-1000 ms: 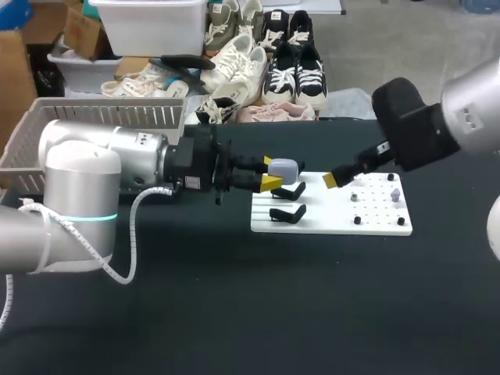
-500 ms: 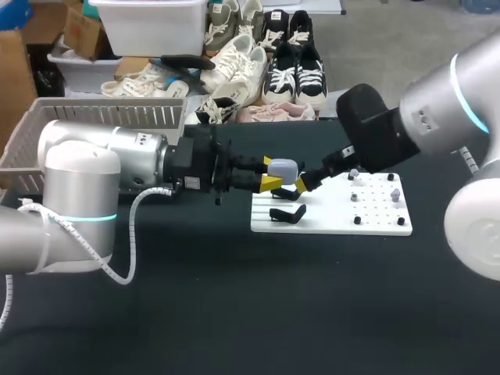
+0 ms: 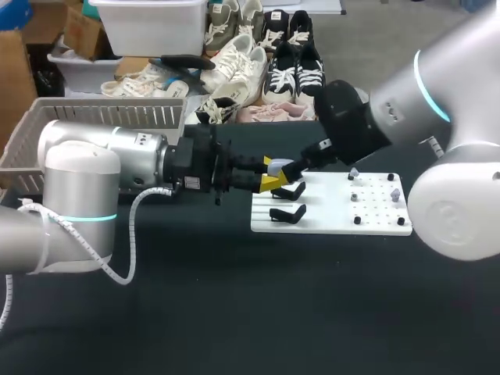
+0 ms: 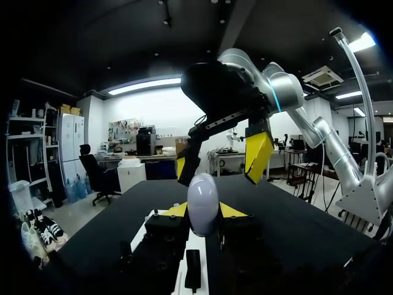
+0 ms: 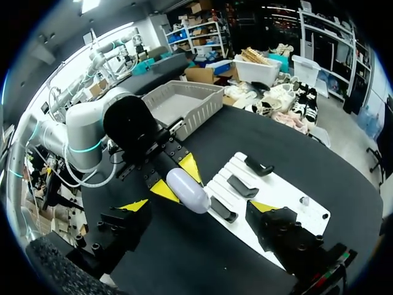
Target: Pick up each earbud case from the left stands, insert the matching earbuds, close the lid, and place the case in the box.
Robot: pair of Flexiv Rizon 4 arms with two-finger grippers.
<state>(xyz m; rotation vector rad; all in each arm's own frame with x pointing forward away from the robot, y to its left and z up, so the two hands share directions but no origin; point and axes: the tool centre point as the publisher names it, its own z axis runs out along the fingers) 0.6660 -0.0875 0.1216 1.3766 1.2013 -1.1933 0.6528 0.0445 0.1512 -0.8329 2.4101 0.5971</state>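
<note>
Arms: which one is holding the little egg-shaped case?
The left arm: its jaws are shut on the pale case. The right arm has its jaws open close to it, not gripping.

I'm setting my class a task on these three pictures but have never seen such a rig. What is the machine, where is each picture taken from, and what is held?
It is a robot with two arms at a black table. One picture looks down from above and behind it; the two round ones come from cameras on its wrists. Each arm ends in a gripper: two fingers with yellow tips. The left gripper is shut on a pale, egg-shaped earbud case, held above the table. The right gripper is open, its fingers wide apart, close to the case. On the table lies a white board with black stands and pegs, some topped by a grey piece. A grey basket stands at the far left.
</note>
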